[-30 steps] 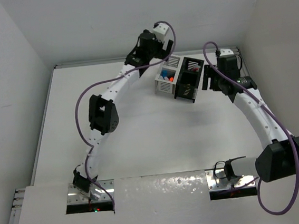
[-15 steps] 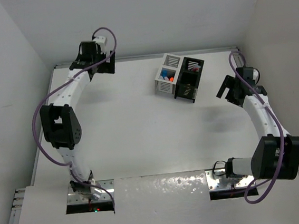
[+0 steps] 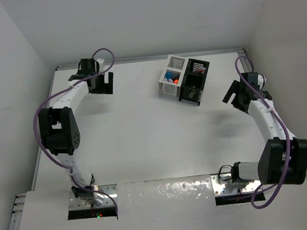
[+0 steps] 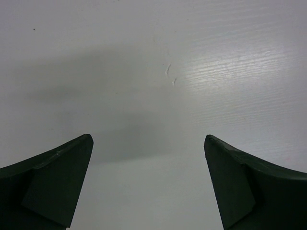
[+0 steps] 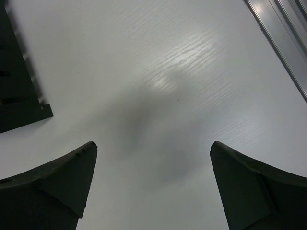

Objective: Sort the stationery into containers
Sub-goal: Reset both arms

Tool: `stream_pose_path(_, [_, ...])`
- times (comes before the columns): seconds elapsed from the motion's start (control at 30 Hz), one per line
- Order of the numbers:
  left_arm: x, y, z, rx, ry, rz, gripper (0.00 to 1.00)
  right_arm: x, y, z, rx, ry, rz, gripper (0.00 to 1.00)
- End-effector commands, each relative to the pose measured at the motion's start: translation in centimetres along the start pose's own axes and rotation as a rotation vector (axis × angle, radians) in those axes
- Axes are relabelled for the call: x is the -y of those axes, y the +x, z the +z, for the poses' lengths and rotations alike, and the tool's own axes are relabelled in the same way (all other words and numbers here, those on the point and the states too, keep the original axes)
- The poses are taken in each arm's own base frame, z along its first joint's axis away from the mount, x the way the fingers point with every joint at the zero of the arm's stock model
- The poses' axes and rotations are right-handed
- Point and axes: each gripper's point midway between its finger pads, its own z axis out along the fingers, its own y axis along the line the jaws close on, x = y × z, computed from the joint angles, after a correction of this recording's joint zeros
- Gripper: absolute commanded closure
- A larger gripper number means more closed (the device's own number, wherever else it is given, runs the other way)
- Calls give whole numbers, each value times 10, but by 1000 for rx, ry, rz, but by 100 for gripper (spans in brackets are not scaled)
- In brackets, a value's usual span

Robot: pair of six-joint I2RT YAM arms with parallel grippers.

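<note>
Containers (image 3: 168, 89) sit between left gripper (image 4: 148, 142) and right gripper (image 5: 153, 144), both spread wide, empty

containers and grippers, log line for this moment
left gripper: open, empty | right gripper: open, empty | white bin: stationery inside

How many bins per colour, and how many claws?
White bin: 1
Black bin: 1
Claws: 2 (left claw, right claw, both open)
Total: 4
</note>
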Motion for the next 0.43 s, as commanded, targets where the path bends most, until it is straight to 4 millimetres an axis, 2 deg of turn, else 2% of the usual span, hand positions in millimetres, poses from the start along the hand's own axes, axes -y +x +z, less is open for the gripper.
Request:
stream_pose_path(0.0, [-1, -24, -22, 95, 12, -16, 0, 2, -8, 0, 35, 18, 38, 2])
stream_pose_path(0.3, [3, -20, -18, 78, 30, -32, 0, 4, -8, 0, 22, 29, 32, 4])
stream_pose_path(0.4, [3, -19, -17, 76, 31, -36, 0, 0, -13, -1, 95, -11, 56, 5])
